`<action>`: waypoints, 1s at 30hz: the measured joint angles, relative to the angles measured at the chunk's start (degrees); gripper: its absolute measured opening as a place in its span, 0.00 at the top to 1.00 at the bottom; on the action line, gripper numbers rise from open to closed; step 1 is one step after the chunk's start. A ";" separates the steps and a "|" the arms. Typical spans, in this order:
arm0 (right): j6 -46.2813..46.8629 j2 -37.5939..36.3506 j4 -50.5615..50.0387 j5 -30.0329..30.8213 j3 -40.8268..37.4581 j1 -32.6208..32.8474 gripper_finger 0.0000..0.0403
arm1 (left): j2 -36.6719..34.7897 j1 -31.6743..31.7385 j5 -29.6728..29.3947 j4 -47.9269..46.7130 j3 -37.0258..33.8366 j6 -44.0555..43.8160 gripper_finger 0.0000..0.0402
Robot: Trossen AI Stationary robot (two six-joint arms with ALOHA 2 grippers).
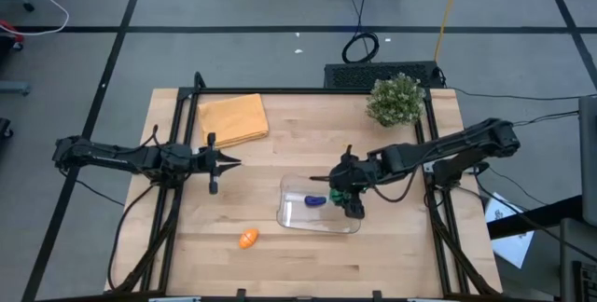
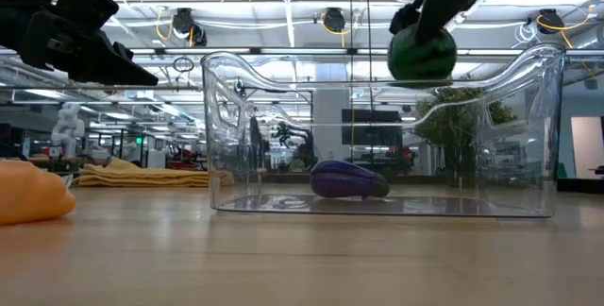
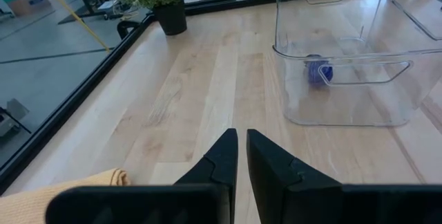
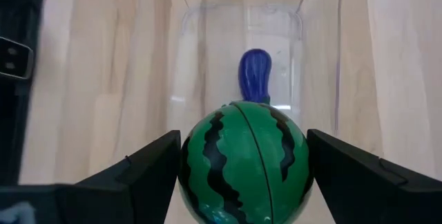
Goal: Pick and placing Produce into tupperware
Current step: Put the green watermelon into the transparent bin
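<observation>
The clear tupperware point(image 1: 282, 211) stands on the table near the middle; it also shows in the low view point(image 2: 236, 136). The purple piece point(image 1: 315, 200) lies on its side on the tupperware's floor point(image 2: 347, 179). My right gripper point(image 1: 343, 193) is shut on the green striped round piece point(image 2: 422, 56), held above the tupperware's right part at about rim height. The orange piece point(image 1: 247, 238) lies on the table to the near left of the tupperware. My left gripper point(image 1: 229, 162) is shut and empty, left of the tupperware. My right gripper pinches the green striped round piece by two opposite sides point(image 4: 190, 165) between its two fingers point(image 4: 148, 169). The fingers slant down from the table's right. The piece is lifted clear, above the tupperware's floor and the purple piece point(image 4: 254, 75).
A folded orange-yellow cloth point(image 1: 233, 118) lies at the far left. A bushy green plant point(image 1: 395, 100) in a pot stands at the far right. A black frame runs along the table's left, far and right edges. Bare wood lies along the near side.
</observation>
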 joint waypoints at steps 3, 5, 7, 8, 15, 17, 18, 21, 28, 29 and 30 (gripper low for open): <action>-1.17 2.08 -0.36 0.00 0.00 0.00 0.29 | 0.00 0.02 0.02 -0.04 0.00 0.40 0.91; -2.90 3.79 -0.97 -0.07 0.00 0.24 0.29 | 0.00 0.01 0.00 -0.06 0.00 0.43 0.91; -3.97 5.21 -1.47 -0.09 -0.02 0.51 0.29 | 0.00 0.00 0.00 -0.08 0.00 0.43 0.91; -4.36 5.46 -1.40 -0.09 0.01 0.58 0.29 | 0.00 0.01 0.00 -0.08 0.00 0.43 0.91; -9.47 5.68 -1.93 -1.16 1.80 1.23 0.29 | 0.00 0.00 0.00 -0.82 0.00 0.45 0.91; -11.30 5.65 -1.38 -1.36 2.60 1.77 0.29 | 0.00 0.00 -0.02 -1.26 0.00 0.45 0.91; -12.21 5.64 -1.43 -1.36 2.88 1.96 0.29 | 0.00 0.00 -0.02 -1.36 0.00 0.45 0.91; -13.47 5.66 -1.57 -1.46 3.10 1.95 0.29 | -0.01 0.00 -0.02 -1.46 0.00 0.45 0.91; -16.75 9.79 -1.22 -1.40 3.20 1.66 0.29 | 0.00 0.01 -0.02 -1.50 0.00 0.45 0.91; -16.77 10.36 -1.32 -1.42 3.19 1.66 0.29 | 0.00 0.02 -0.02 -1.48 0.00 0.47 0.91; -16.78 10.88 -1.55 -1.42 3.19 1.64 0.29 | -0.01 0.00 -0.02 -1.50 0.00 0.45 0.91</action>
